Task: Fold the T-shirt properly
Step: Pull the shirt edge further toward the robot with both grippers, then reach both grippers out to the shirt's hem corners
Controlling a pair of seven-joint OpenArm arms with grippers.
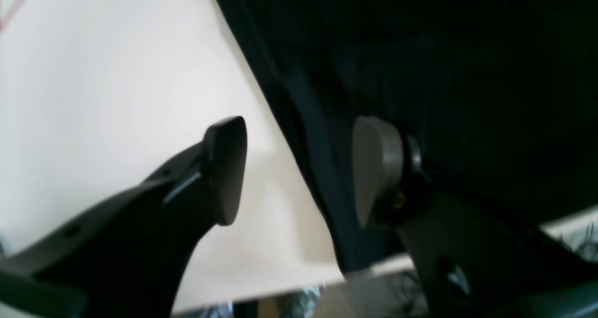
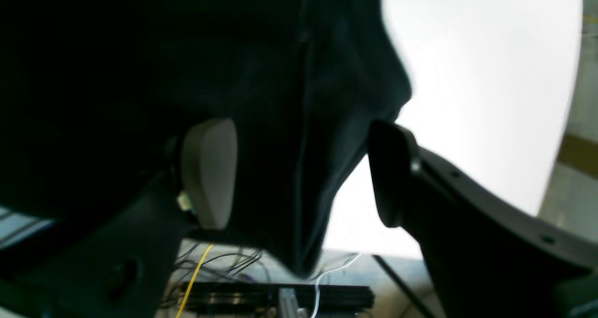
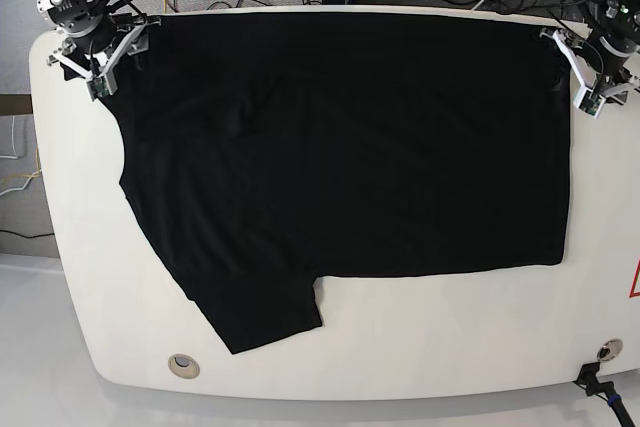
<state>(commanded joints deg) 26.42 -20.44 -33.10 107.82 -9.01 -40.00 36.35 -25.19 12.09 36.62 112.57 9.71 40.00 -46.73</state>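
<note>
Now | left claw [image 1: 299,171] released | right claw [image 2: 303,173] released | both straddling T-shirt [image 3: 340,147] corners

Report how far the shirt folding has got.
Done: the T-shirt lies spread flat on the white table, one sleeve sticking out at the near left of the base view; no fold shows yet. In hand: the left gripper and right gripper sit at the far corners, jaws open around the cloth edge. Left: closing on the corners and every fold.
</note>
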